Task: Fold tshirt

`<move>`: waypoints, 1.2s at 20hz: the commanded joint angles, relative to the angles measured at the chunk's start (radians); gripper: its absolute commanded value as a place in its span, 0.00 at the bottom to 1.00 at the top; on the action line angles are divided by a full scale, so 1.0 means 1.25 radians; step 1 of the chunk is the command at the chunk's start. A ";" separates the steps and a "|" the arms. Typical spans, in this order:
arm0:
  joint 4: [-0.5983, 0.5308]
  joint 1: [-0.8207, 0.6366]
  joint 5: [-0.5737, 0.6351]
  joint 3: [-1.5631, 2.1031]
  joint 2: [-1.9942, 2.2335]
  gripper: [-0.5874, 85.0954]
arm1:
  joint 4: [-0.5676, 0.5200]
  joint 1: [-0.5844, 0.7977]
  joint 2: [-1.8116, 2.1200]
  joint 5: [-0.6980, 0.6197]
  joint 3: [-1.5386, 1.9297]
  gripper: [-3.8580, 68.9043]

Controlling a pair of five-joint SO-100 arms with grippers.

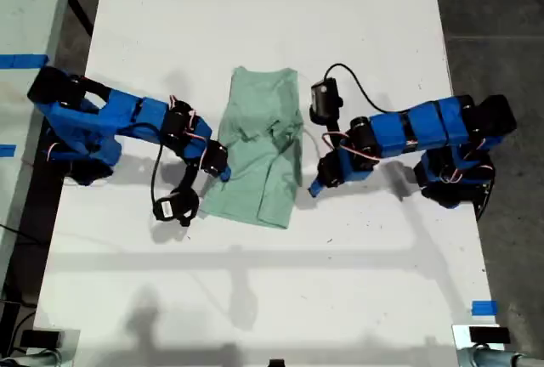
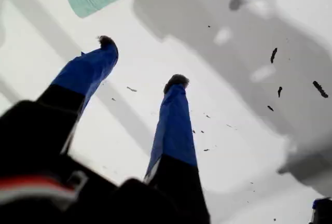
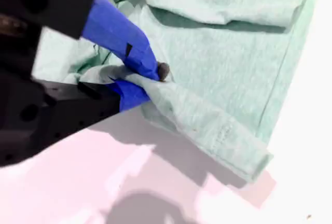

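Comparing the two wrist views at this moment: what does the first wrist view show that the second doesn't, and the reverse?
Only the first wrist view shows my first gripper, its fingers spread open with nothing between them, over the bare white table with dark specks.

Only the second wrist view shows my second gripper pinching an edge of the tshirt and lifting a fold of it.

Both show the mint-green tshirt, though the first catches only a corner, and the white table.

We see the tshirt (image 1: 259, 150) lying mid-table (image 1: 280, 10). At its nine o'clock in the exterior view, my second gripper (image 1: 221, 172) touches its edge; at three o'clock, my first gripper (image 1: 316, 187) sits just beside it.
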 commanded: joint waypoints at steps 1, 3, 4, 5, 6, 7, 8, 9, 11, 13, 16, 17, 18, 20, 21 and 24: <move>-0.011 0.010 0.023 -0.161 -0.077 0.01 | -0.025 -0.006 0.067 0.010 -0.001 0.36; 0.000 0.006 0.031 -0.265 -0.178 0.01 | -0.034 -0.007 0.072 0.011 0.007 0.36; 0.011 0.002 0.034 -0.314 -0.225 0.01 | -0.037 -0.009 0.072 0.012 0.011 0.36; 0.022 -0.004 0.040 -0.356 -0.263 0.10 | -0.039 -0.010 0.074 0.013 0.013 0.36; 0.042 -0.012 0.042 -0.388 -0.295 0.30 | -0.042 -0.012 0.076 0.015 0.018 0.36; 0.065 -0.022 0.038 -0.404 -0.312 0.35 | -0.043 -0.015 0.080 0.017 0.022 0.36; 0.086 -0.033 0.037 -0.405 -0.315 0.37 | -0.045 -0.016 0.087 0.021 0.033 0.36; 0.110 -0.047 0.037 -0.405 -0.320 0.38 | -0.050 -0.017 0.096 0.023 0.045 0.36; 0.157 -0.080 0.048 -0.405 -0.345 0.39 | -0.066 -0.020 0.123 0.028 0.079 0.36; 0.194 -0.097 0.066 -0.404 -0.356 0.38 | -0.077 -0.021 0.156 0.036 0.112 0.36; 0.237 -0.096 0.066 -0.393 -0.303 0.38 | -0.097 -0.023 0.207 0.043 0.161 0.36; 0.255 -0.091 0.066 -0.391 -0.274 0.38 | -0.099 -0.023 0.215 0.043 0.168 0.36; 0.274 -0.085 0.066 -0.388 -0.241 0.38 | -0.099 -0.022 0.217 0.039 0.169 0.36; 0.313 -0.070 0.060 -0.367 -0.166 0.38 | -0.102 -0.018 0.217 0.029 0.167 0.36; 0.322 -0.064 0.058 -0.345 -0.118 0.38 | -0.102 -0.018 0.217 0.027 0.167 0.36; 0.325 -0.056 0.042 -0.234 0.017 0.39 | -0.107 -0.017 0.215 0.013 0.156 0.36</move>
